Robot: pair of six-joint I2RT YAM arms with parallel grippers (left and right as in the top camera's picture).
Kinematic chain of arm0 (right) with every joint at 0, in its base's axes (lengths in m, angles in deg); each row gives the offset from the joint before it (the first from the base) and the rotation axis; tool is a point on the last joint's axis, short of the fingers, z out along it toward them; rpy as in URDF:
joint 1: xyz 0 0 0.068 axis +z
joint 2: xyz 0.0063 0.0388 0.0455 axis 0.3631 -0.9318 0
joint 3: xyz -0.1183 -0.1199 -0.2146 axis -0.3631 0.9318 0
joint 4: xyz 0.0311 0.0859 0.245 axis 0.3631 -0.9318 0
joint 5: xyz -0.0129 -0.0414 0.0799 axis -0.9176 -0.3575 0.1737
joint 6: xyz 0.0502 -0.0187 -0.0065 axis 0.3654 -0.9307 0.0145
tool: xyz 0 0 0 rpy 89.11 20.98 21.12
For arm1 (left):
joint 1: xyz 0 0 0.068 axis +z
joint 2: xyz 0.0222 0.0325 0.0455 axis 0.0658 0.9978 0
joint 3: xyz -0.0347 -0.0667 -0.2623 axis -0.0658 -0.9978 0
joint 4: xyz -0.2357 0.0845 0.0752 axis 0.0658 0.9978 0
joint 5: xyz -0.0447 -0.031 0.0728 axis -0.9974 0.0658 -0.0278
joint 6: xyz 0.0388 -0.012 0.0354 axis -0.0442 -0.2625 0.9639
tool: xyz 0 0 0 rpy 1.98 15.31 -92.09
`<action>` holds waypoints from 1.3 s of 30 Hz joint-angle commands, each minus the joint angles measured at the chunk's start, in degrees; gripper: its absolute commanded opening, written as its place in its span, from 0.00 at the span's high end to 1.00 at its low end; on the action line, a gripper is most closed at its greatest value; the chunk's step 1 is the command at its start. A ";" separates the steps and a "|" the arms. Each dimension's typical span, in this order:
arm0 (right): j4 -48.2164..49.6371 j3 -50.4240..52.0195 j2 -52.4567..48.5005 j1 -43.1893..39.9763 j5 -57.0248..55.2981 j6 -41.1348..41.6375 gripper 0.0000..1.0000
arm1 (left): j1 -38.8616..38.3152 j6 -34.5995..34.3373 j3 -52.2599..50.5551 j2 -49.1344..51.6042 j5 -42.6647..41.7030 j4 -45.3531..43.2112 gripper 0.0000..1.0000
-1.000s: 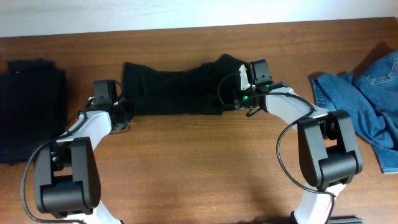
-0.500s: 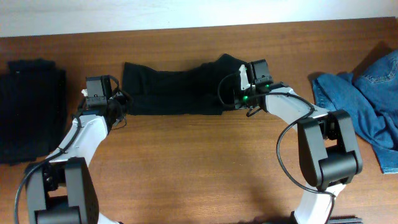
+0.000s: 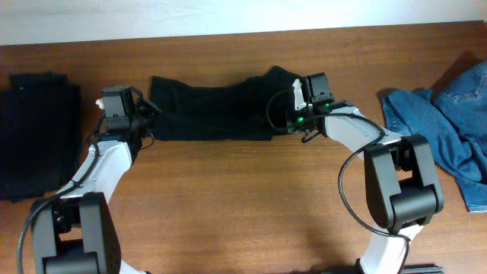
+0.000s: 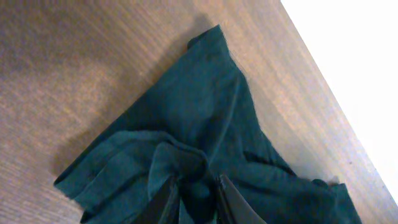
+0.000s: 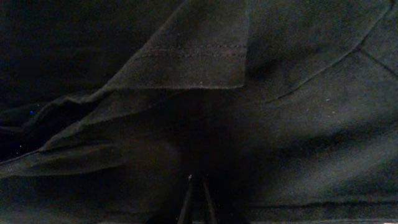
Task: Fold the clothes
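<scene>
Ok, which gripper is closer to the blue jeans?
Right. The right gripper grips the right end of the black garment, nearest the jeans; the left gripper is raised, empty, near its left end, the whole garment away.

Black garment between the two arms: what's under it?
The black garment rests on the brown wooden table, which shows all around it. The tabletop directly beneath is covered by cloth, so anything there is hidden.

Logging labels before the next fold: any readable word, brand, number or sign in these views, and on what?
None. The black garment, the folded black pile and the denim show no print or tag, and the right arm shows only a green light, no lettering.
</scene>
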 commanded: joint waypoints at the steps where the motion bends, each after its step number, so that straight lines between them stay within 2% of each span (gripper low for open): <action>1: 0.24 -0.59 -0.72 0.63 -0.70 -0.59 0.88 | 0.24 0.33 -0.15 2.12 1.46 -0.96 0.80; 12: 0.22 -0.59 -0.72 0.63 -0.72 -0.59 0.88 | 0.42 0.55 -0.13 8.72 1.38 -13.81 0.80; 14: 0.22 -0.59 -0.72 0.57 -0.72 -0.59 0.88 | 0.46 3.17 0.22 8.72 0.92 -15.13 0.80; 16: 0.22 -0.59 -0.72 0.57 -0.72 -0.59 0.88 | 0.46 5.07 1.09 8.72 -1.57 -13.46 0.81; 24: -0.07 -0.59 -0.72 0.57 -0.72 -0.59 0.88 | 0.46 5.01 2.51 8.72 -10.54 -1.11 0.81; 36: -0.48 -0.33 -1.03 0.52 -2.05 -0.59 0.87 | 0.39 5.03 2.51 8.50 -10.69 7.61 0.81; 37: -0.46 -0.33 -1.03 0.52 -2.05 -0.59 0.88 | 0.39 5.03 2.49 8.50 -10.60 8.37 0.80; 39: -0.39 -0.33 -1.07 0.52 -2.05 -0.59 0.87 | 0.39 5.03 2.49 8.50 -9.79 9.73 0.68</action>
